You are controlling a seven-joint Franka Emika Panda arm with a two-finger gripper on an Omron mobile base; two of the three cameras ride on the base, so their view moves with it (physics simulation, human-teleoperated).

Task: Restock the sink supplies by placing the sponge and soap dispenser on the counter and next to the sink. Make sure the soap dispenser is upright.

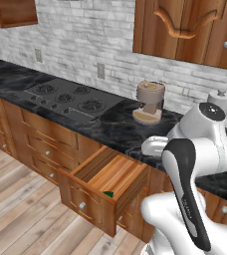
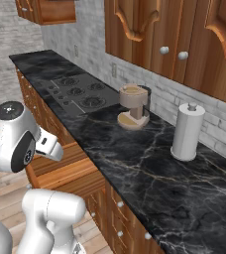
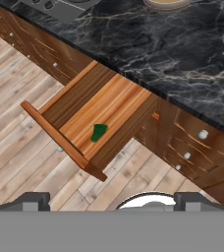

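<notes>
Gripper [image 3: 112, 199] hanging above the open drawer [image 3: 92, 110], jaws spread as wide as they go and holding nothing, the two dark fingertips [image 3: 33, 200] standing far apart at the bottom of the hand view. Looking steeply down from over the wooden floor [image 3: 20, 142] in front of the cabinets. Reaching forward from the bent white arm [image 1: 200, 149], with the elbow raised beside the counter edge and the forearm angled down toward the drawer in the left base view; in the right base view, poking out past the big round joint [image 2: 13, 141] toward the drawer front.

Lying inside the pulled-out drawer, on its wooden bottom near the front panel: the sponge [image 3: 98, 131], showing as a small green patch, with a green corner peeking over the drawer front in the left base view [image 1: 108, 193]. Sitting well below the gripper and not touched by it.

Stretching across above the drawer: the counter [image 2: 149, 163], black marble with pale veins. Standing on it: a tan coffee machine [image 2: 133, 106] near the stovetop [image 1: 68, 97], and a white paper-towel roll [image 2: 187, 132] farther along by the brick wall
</notes>
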